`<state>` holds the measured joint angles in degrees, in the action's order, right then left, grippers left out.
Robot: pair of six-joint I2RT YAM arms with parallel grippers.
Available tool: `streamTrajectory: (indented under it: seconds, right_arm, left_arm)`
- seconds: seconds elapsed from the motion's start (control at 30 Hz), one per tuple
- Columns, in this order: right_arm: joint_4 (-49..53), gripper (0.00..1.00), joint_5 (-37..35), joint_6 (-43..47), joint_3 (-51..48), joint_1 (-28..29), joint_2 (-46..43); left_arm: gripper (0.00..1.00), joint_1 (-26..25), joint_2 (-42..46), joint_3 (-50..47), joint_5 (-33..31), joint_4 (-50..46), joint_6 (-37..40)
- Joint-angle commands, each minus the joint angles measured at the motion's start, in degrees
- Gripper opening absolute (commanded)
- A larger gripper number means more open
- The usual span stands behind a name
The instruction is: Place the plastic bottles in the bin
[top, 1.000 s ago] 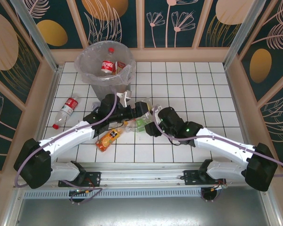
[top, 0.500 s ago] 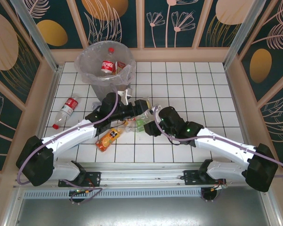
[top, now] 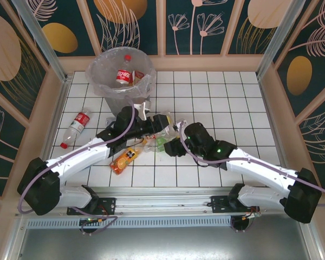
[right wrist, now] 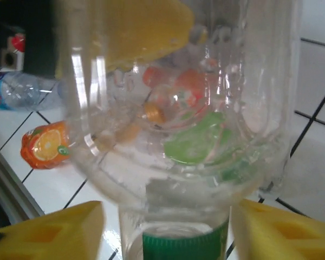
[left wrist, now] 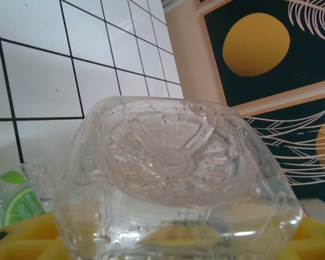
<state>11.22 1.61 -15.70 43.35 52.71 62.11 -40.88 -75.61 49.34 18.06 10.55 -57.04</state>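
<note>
My left gripper point(top: 161, 123) is shut on a clear plastic bottle point(top: 168, 120), held well above the tiles. In the left wrist view that bottle's ribbed base point(left wrist: 173, 162) looms over the yellow fingers point(left wrist: 21, 238). My right gripper point(top: 173, 146) is open, its yellow fingers point(right wrist: 49, 233) on either side of the neck of that same green-capped bottle point(right wrist: 179, 108). An orange-labelled bottle point(top: 124, 159) lies near the left forearm. A red-labelled bottle point(top: 77, 125) lies far left. The grey bin point(top: 105, 89) holds another red-labelled bottle point(top: 123, 73).
The bin stands at the back left, close to the left gripper. Wooden walls and metal posts ring the white tiled floor point(top: 222, 103). The two arms meet in the middle, crowding the bottles there. Another clear bottle point(right wrist: 21, 89) lies beyond the orange one.
The right arm has edged slightly upward. The left gripper keeps its clear bottle at almost the same spot.
</note>
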Motion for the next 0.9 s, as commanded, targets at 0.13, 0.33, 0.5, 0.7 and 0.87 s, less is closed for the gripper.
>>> streamTrajectory:
  seconds: [0.13,0.33,0.5,0.7,0.87]
  right_arm:
    - [-3.5,0.83,0.7,-1.4,-2.7,0.1,-6.9]
    - [-2.8,0.90,-0.9,-3.9,-3.2,0.2,-11.4]
    - [0.2,0.99,-6.1,-5.9,-2.1,0.2,-12.4]
    - [2.0,0.99,-9.6,-6.0,-0.8,0.2,-13.1]
    - [3.8,0.99,-10.1,-5.2,0.5,0.2,-13.2]
  left_arm:
    - [0.59,0.1,0.0,11.8,-4.8,-10.5,8.1]
    - [0.60,2.9,-3.7,25.0,-7.8,-19.7,15.7]
    - [0.61,7.0,-6.9,36.5,-10.6,-27.8,22.3]
    - [0.62,11.7,-12.6,51.3,-16.2,-37.6,30.0]
    - [0.64,14.2,-18.5,65.0,-23.5,-45.8,36.7]
